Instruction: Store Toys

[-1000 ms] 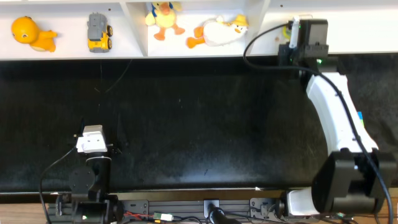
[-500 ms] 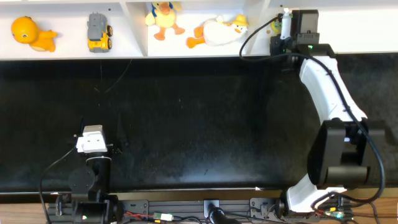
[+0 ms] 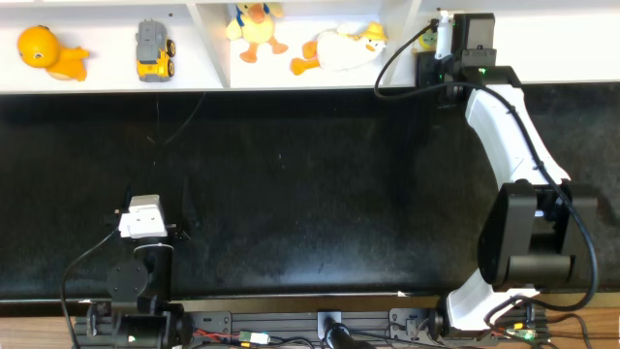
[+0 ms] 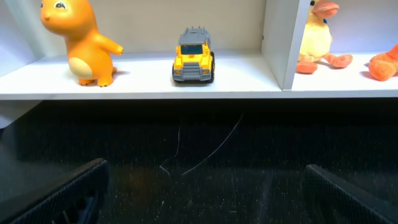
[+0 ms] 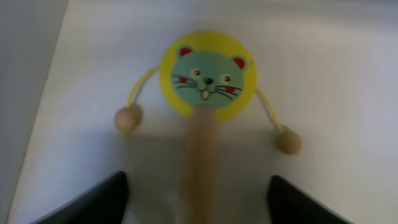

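drum rattle [image 5: 208,76] flat in shelf bay [image 5: 348,62]

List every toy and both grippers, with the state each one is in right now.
orange figure: upright, left compartment of the shelf.
toy truck: on its wheels, same compartment.
yellow duck: sitting upright, middle compartment.
white duck plush: lying down beside it.
rattle drum: lying flat, face up, not gripped.
right gripper: open, either side of the drum's handle.
left gripper: open, empty.
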You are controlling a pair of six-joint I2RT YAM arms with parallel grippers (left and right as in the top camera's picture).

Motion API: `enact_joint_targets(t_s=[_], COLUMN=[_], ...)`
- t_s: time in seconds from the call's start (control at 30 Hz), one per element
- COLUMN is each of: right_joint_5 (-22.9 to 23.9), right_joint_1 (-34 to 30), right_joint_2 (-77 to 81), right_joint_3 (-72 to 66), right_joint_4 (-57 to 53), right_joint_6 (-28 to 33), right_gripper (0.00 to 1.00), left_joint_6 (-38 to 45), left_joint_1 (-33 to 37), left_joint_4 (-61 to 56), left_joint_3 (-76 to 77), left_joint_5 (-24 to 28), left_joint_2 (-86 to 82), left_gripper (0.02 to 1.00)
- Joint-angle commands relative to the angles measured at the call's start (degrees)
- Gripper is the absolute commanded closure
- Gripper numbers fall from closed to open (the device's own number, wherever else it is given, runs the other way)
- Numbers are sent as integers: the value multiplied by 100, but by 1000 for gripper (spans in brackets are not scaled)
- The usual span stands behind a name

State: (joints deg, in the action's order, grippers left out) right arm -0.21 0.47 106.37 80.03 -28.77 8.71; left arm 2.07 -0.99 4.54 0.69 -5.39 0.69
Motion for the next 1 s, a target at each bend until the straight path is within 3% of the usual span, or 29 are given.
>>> enact_joint_targets(t_s=[0.03,0.1,0.33,0.53,0.77,1.0], right_joint_5=[-79,15,549,901,925,903], right_joint_1=[35,35,24,13,-17,-17], right_joint_2=[-63,-201,-872,-1692,-3152,-4621], right_joint_3=[155,155,127,-413,-1838,-2905], right_joint_4=[-170,-361,-1438,-1668,-1818,-2671], right_joint_6=[-57,-55,61,76,72,72], right_gripper=[91,1,3,5,3,5], left_joint_6=[92,90,92,92,90,90], left_joint_1=[39,39,39,39,39,39], left_joint_4=[-7,-7,-7,-4,-7,-7], left_joint_3=[-22,-22,-22,-22,-22,-22], left_joint_5=[15,15,15,15,15,15], left_joint_2=[-52,-52,-52,-52,-52,-52], left_gripper=[20,20,20,20,20,20])
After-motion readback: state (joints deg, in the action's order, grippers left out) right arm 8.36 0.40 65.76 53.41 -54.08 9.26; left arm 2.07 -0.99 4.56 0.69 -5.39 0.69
